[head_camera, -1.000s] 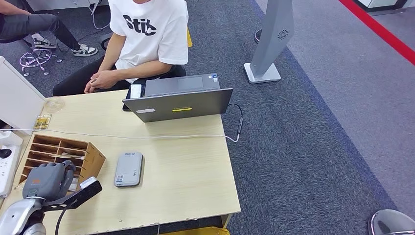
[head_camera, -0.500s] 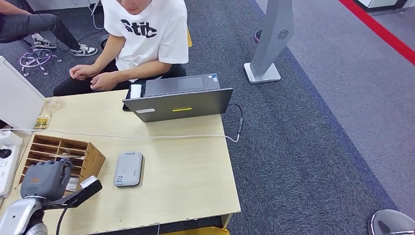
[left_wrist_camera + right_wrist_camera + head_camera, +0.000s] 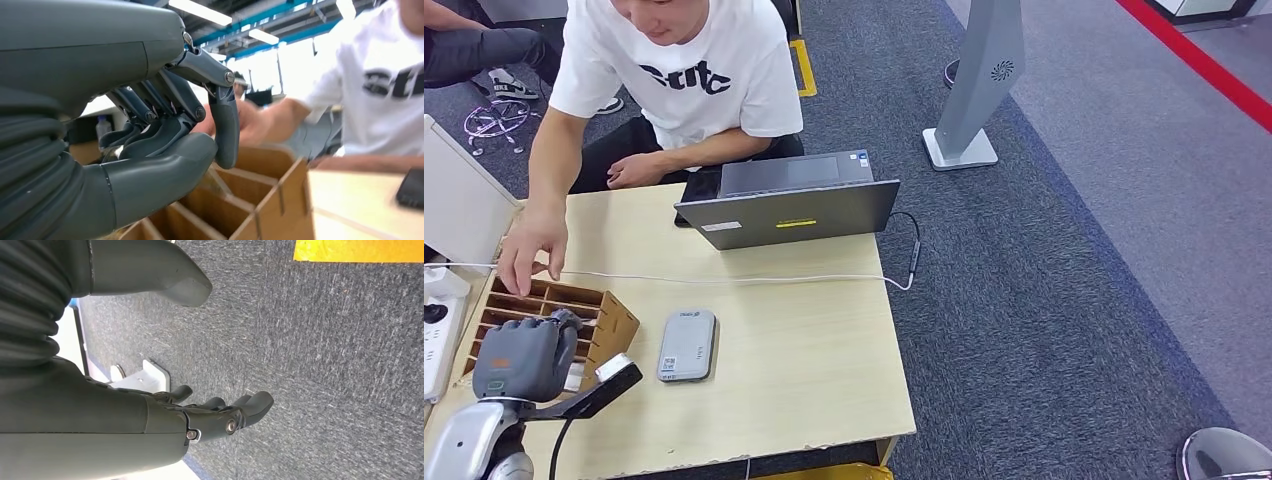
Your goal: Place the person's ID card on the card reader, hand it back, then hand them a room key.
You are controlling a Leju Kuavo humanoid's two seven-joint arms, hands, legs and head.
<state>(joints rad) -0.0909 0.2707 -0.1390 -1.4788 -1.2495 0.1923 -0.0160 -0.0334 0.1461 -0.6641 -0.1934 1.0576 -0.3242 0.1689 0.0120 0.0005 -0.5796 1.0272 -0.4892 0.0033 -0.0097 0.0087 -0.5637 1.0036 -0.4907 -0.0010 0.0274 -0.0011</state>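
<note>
The left hand [image 3: 524, 358] sat over the near end of the wooden card organiser [image 3: 609, 322], at about eight o'clock on the table [image 3: 804, 350]. In the left wrist view its fingers [image 3: 225, 125] were curled down toward the thumb [image 3: 165, 170] above the organiser's compartments [image 3: 240, 192]; whether a card lay pinched between them I could not tell. A small white card-like piece [image 3: 574, 377] showed just beside that hand in the head view, too small to name.

The grey card reader [image 3: 688, 345] lay flat on the table just to the three o'clock side of the organiser, apart from it, with nothing resting on top. No ID card or room key could be made out clearly.

The person's hand [image 3: 530, 250] reached down at the far rim of the organiser, at ten o'clock, fingers touching or just above its back edge. The person's other hand [image 3: 637, 172] rested near the laptop [image 3: 789, 205], which stood at twelve o'clock. A white cable [image 3: 724, 279] ran across the table between laptop and reader.

The right hand [image 3: 220, 415] hung over grey carpet [image 3: 325, 365], fingers apart and loosely bent, holding nothing.
</note>
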